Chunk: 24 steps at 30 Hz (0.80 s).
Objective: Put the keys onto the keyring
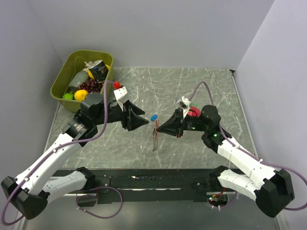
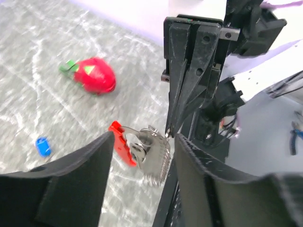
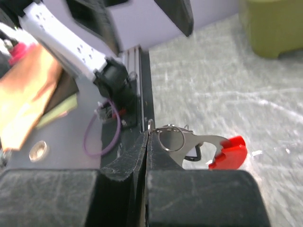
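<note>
Top external view: both arms meet over the middle of the table (image 1: pixel 206 86).
Right gripper (image 1: pixel 159 127): clamped on one silver ring of the keyring (image 2: pixel 147 149), which hangs from its tips with the red clip close to them.
Left gripper (image 1: pixel 144 122): fingers apart just short of the keyring, gripping nothing (no contact that the wrist view shows).
Blue block: small, lying loose on the table just beyond the two grippers.
Step in hand: probably the right arm steadies the ring while the left comes in to grip it.
Next move: a careful pinch on the keyring with the left gripper.
Bin (image 1: pixel 61 76): olive green, far left corner, holding grapes (image 1: pixel 88 86), a lemon (image 1: pixel 81 94) and a carton (image 1: pixel 99 71).
</note>
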{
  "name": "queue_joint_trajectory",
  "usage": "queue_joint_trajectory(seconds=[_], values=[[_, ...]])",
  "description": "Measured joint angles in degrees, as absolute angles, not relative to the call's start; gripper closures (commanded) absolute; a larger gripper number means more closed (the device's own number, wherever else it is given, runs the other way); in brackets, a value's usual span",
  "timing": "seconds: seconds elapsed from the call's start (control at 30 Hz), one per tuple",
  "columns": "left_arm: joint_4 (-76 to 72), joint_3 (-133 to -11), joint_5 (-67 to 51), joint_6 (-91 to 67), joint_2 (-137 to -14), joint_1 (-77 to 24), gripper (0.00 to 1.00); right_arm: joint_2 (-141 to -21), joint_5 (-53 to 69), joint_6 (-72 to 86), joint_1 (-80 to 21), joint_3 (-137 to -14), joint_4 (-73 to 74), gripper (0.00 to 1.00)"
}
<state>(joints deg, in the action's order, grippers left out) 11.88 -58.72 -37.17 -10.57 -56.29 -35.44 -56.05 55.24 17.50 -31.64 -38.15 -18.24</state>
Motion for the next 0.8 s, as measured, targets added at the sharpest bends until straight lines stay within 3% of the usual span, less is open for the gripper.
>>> queue_joint_trajectory(seconds=[0.2,0.37,0.6,0.8], values=[[0.21,-52.6,-46.7,-17.37,-58.24,-33.34,0.52,-54.41,51.94,27.68,-31.64,-33.74,-33.47,1.0],[-6.46,-49.87,-51.27,-21.23,-58.87,-33.34,0.54,-54.52,49.71,33.89,-31.64,-31.73,-42.94,1.0],[-13.08,-49.71,-53.76,-23.92,-58.72,-33.34,0.55,-55.46,48.6,38.13,-31.64,-31.55,-48.47,1.0],[-15.05,-49.71,-54.46,-25.02,-58.72,-33.34,0.63,-56.14,48.03,39.29,-31.64,-31.55,-48.95,1.0]])
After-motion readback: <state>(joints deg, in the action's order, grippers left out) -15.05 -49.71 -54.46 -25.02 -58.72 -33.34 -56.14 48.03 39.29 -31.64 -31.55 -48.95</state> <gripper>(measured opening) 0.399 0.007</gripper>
